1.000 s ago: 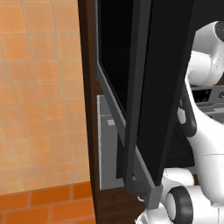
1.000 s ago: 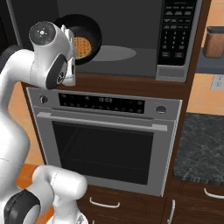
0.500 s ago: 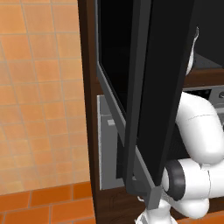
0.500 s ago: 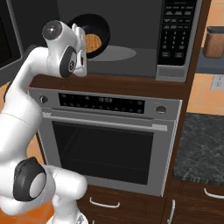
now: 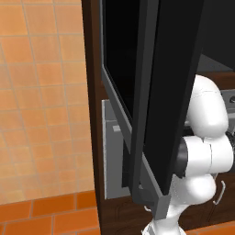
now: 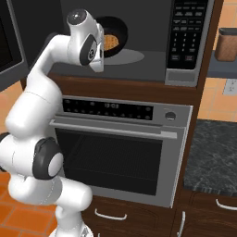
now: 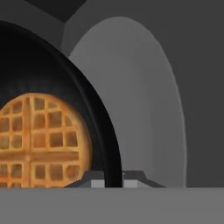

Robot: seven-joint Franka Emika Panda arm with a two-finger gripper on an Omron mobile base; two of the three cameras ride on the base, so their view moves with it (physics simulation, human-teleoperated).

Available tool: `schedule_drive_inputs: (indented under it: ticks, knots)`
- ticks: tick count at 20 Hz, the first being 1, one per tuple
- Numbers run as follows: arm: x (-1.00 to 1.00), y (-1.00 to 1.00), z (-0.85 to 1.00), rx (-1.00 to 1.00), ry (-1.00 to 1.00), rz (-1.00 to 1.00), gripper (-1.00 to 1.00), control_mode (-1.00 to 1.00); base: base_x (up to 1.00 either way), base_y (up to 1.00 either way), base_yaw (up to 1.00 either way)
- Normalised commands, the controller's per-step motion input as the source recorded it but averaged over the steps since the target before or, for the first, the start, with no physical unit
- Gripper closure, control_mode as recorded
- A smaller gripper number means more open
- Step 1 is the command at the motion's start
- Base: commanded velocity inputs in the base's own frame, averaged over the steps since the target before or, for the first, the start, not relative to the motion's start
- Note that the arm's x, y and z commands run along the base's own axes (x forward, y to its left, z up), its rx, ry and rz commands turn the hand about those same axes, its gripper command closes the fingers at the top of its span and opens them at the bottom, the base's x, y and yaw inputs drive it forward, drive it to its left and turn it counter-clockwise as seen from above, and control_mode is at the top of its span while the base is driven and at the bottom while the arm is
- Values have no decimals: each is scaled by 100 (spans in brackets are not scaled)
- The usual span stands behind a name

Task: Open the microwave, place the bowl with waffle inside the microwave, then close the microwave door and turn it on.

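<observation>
From the right base view we see the microwave (image 6: 139,41) standing open in its dark wood cabinet, with the black bowl (image 6: 112,40) inside it over the pale round turntable (image 6: 127,56); the waffle (image 6: 109,44) lies in the bowl. The arm reaches in from the left, and its hand hides the gripper here. Below the microwave sits the oven (image 6: 120,152) with its bar handle, and to the right a dark stone bench (image 6: 213,159) and a brown jar (image 6: 227,45) on a shelf.

The hand view brings us close: the fingers (image 7: 94,181) pinch the bowl's black rim (image 7: 111,166) between them, narrowly parted, one tip on each side of the rim. The waffle fills the lower left, and the grey turntable shows behind the rim to the right.

The left base view gives us what the others lack: the microwave door (image 5: 170,92), swung wide open toward the camera, its black glass seen nearly edge-on, with an orange tiled wall (image 5: 41,101) to the left.
</observation>
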Motion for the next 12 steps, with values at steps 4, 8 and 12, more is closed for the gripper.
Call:
schedule_drive_inputs:
  ticks: [4,8,12]
  knots:
    - [51,-5,-58,2,0,-2,100,-100,0,0,0]
    - [31,0,-47,7,0,-1,100,-100,0,0,0]
    - [27,0,-38,5,0,-2,-100,-100,0,0,0]
